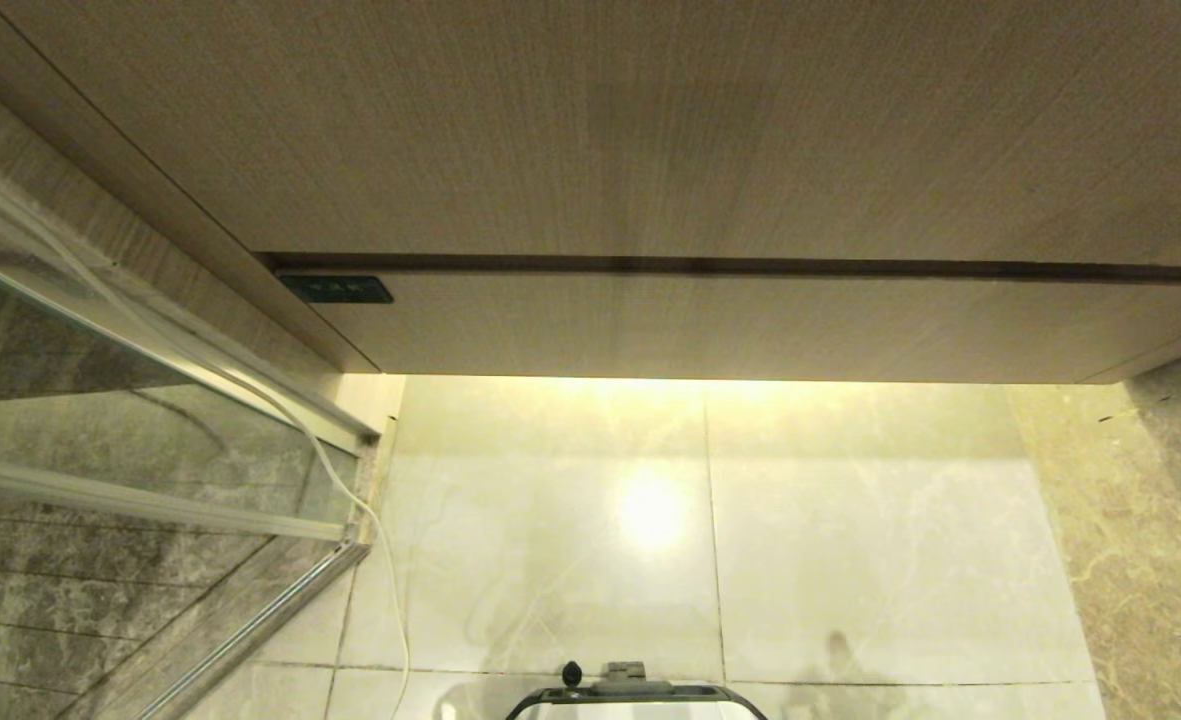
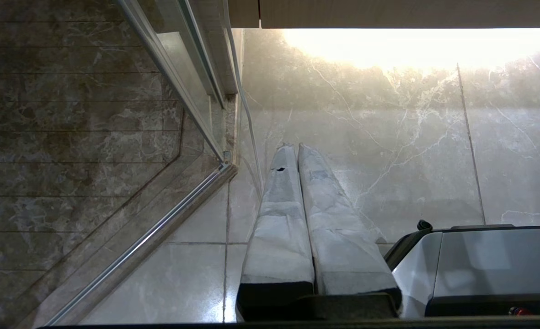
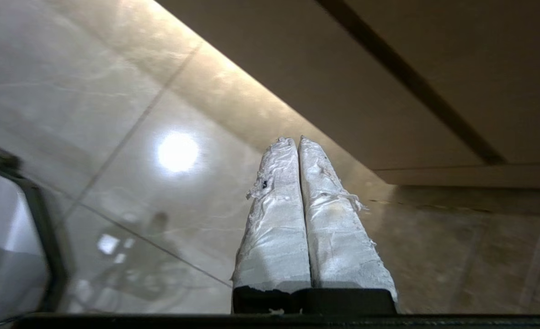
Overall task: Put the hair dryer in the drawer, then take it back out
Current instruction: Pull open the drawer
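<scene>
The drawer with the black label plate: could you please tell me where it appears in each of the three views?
Head view: drawer shut, a wide band across the middle, below the taller panel.
Left wrist view: only a strip of cabinet front along the top edge; whether it is the drawer cannot be told.
Right wrist view: drawer slanting beyond the right gripper.
Shared landmark: the lit floor tiles beneath.

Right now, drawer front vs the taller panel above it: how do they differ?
The drawer front is a shallow strip; the taller panel above it shows far more height. The drawer carries a small black label plate near its left end; the panel shows none. The drawer forms the unit's lower edge over the lit floor; the panel sits above the dark gap. Both share beige wood grain, and the drawer is shut.
</scene>
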Available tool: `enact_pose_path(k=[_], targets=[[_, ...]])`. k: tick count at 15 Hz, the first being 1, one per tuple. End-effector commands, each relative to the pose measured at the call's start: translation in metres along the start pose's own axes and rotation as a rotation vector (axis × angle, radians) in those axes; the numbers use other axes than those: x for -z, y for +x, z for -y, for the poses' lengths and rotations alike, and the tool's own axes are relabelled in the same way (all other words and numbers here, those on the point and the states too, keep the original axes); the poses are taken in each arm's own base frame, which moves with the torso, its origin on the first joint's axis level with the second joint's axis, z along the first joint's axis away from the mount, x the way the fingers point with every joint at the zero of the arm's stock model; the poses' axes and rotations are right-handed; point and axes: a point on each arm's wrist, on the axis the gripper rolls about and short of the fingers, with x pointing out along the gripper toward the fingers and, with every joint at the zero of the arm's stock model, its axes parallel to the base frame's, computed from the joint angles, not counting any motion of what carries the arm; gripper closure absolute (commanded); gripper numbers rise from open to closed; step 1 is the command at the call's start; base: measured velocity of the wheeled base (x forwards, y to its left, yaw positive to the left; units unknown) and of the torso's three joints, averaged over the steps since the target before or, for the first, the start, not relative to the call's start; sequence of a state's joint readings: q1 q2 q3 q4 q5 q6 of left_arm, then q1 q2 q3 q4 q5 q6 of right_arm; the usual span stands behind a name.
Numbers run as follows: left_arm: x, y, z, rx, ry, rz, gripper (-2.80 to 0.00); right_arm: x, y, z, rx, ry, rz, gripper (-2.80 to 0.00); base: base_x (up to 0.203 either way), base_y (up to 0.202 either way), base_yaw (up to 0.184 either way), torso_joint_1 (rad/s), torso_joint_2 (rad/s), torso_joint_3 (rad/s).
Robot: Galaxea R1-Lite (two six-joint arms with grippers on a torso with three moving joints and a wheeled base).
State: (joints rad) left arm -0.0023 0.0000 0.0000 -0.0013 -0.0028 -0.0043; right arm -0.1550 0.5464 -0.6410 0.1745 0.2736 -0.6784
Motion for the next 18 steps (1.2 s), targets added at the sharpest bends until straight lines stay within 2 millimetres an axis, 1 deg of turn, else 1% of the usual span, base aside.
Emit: enact_pose_path(k=[1,5,6,8,10,12,13,15,16,18], targets=[[0.0,0.0,0.0,-0.001,0.0,0.0,0.0,-0.004,0.034,0.01,-0.145,0.055,-0.035,-2.8,0.0,0.0,0.0,0.0,0.0,0.0],[0.0,0.0,0.0,0.001,0.0,0.0,0.0,-0.031,0.067,0.01,-0.401,0.103,0.058,-2.8,0.0,0.0,0.0,0.0,0.0,0.0],[0.0,0.0,0.0,-0.001,0.0,0.0,0.0,-0.035,0.071,0.008,-0.441,0.108,0.072,-2.8,0.0,0.0,0.0,0.0,0.0,0.0],[0.0,0.0,0.0,-0.001,0.0,0.0,0.0,-0.04,0.073,0.003,-0.48,0.092,0.087,-2.8,0.0,0.0,0.0,0.0,0.0,0.0],[0.0,0.0,0.0,0.0,0.0,0.0,0.0,-0.042,0.076,-0.003,-0.437,0.035,0.04,-2.8,0.0,0.0,0.0,0.0,0.0,0.0],[0.0,0.0,0.0,-0.001,0.0,0.0,0.0,-0.043,0.087,-0.007,-0.301,-0.128,-0.068,-2.8,0.0,0.0,0.0,0.0,0.0,0.0],[0.0,0.0,0.0,-0.001,0.0,0.0,0.0,-0.044,0.093,-0.009,-0.246,-0.246,-0.102,-2.8,0.0,0.0,0.0,0.0,0.0,0.0],[0.0,0.0,0.0,0.001,0.0,0.0,0.0,-0.049,0.099,-0.012,-0.22,-0.399,-0.066,-2.8,0.0,0.0,0.0,0.0,0.0,0.0],[0.0,0.0,0.0,-0.001,0.0,0.0,0.0,-0.05,0.102,-0.016,-0.217,-0.428,-0.031,-2.8,0.0,0.0,0.0,0.0,0.0,0.0],[0.0,0.0,0.0,0.0,0.0,0.0,0.0,-0.052,0.11,-0.026,-0.217,-0.433,0.016,-2.8,0.0,0.0,0.0,0.0,0.0,0.0]])
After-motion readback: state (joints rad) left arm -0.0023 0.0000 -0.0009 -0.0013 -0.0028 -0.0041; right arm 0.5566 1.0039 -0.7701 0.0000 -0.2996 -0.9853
